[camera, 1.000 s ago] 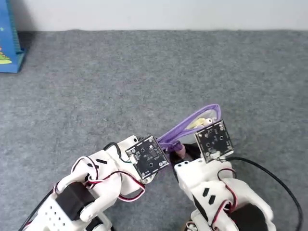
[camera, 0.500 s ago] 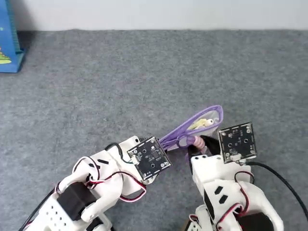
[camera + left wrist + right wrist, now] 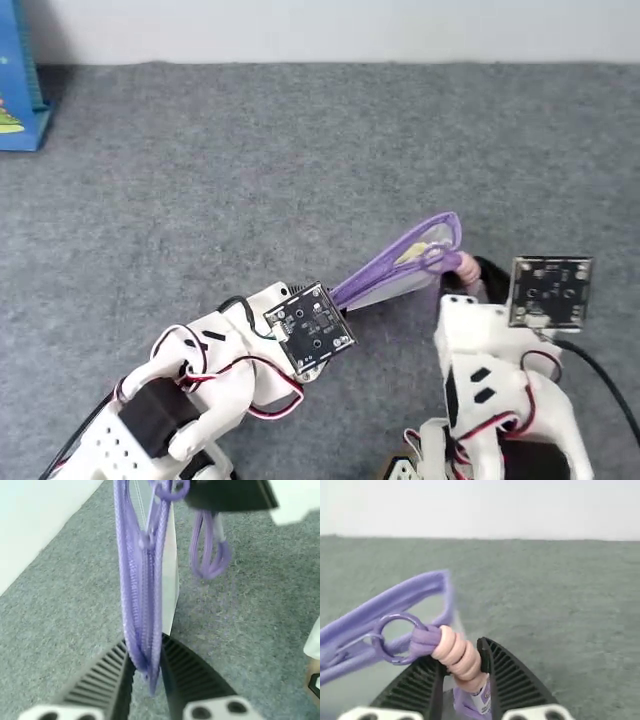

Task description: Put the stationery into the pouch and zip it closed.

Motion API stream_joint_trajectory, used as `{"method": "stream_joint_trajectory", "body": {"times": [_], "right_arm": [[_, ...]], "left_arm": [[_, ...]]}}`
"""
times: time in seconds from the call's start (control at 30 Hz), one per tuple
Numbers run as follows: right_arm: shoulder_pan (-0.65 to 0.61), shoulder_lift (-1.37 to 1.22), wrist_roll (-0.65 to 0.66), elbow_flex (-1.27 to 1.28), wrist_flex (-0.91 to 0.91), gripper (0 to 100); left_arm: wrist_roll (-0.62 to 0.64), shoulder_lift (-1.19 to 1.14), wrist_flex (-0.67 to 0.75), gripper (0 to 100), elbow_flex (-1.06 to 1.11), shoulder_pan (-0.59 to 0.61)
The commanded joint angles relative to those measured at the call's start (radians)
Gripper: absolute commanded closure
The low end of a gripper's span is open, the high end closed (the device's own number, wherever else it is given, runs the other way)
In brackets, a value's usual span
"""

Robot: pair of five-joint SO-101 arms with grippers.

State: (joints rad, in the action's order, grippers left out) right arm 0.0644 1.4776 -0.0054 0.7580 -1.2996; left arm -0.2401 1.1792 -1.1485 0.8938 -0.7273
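The purple mesh pouch (image 3: pixel 395 263) hangs on its edge above the grey mat, stretched between the two arms. My left gripper (image 3: pixel 147 672) is shut on the near end of the pouch (image 3: pixel 145 605). My right gripper (image 3: pixel 462 672) is shut on the pink beaded zipper pull (image 3: pixel 457 656), which hangs from a purple ring (image 3: pixel 395 635) on the pouch's top edge (image 3: pixel 385 607). In the high view the pull (image 3: pixel 462 264) sits at the pouch's far right end. Pale stationery (image 3: pixel 412 253) shows inside through the mesh.
A blue box (image 3: pixel 20 80) stands at the far left edge of the grey mat (image 3: pixel 300 150). A white wall runs along the back. A purple loop cord (image 3: pixel 207 550) dangles beside the pouch.
My right gripper has slid to the right along the pouch's top edge with the zipper pull, from near the left gripper to the far end. The left arm has stayed still.
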Motion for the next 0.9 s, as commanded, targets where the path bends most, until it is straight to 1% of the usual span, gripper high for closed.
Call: {"method": "stream_joint_trajectory", "body": {"times": [0.0, 0.13, 0.23, 0.67, 0.87], "right_arm": [[0.113, -0.008, -0.006, -0.025, 0.082, 99.1], [0.189, -0.007, -0.057, 0.057, 0.214, 99.1], [0.229, -0.007, -0.061, 0.098, 0.289, 99.1], [0.398, -0.008, -0.066, 0.109, 0.380, 99.1], [0.417, -0.008, -0.060, 0.158, 0.444, 99.1]], "left_arm": [[-0.003, -0.009, 0.005, 99, 0.019, 0.015], [-0.005, -0.009, 0.005, 99, 0.019, 0.015], [-0.005, -0.009, 0.005, 99, 0.019, 0.015], [-0.008, -0.009, 0.003, 99, 0.019, 0.015], [-0.008, -0.009, 0.002, 99, 0.019, 0.015]]}}
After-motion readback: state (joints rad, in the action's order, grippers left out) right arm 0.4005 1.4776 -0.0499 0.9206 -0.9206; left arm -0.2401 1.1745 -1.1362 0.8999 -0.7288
